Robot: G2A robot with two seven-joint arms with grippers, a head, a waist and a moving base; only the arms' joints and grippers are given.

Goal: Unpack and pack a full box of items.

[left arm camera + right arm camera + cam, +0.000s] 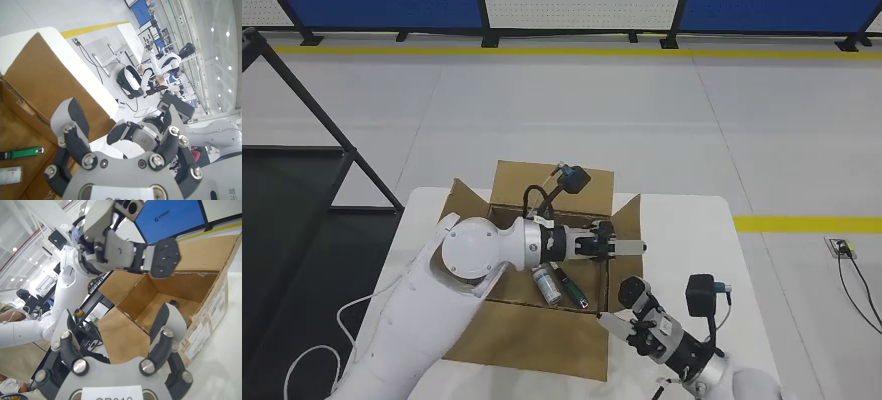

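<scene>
Closest in is the left gripper (121, 121), fingers spread wide with nothing between them, hanging over the right side of the open cardboard box (542, 340). The right gripper (622, 310) is just off the box's near right corner, over the white table (692, 230), also wide open and empty. The box sits mid-table with all its flaps folded out. On the bottom of it there's a green-handled tool (570, 285) lying beside a small labelled bottle (547, 285). The room's pale floor has a yellow line (542, 50) across it, with blue panels (382, 12) at the far side.
</scene>
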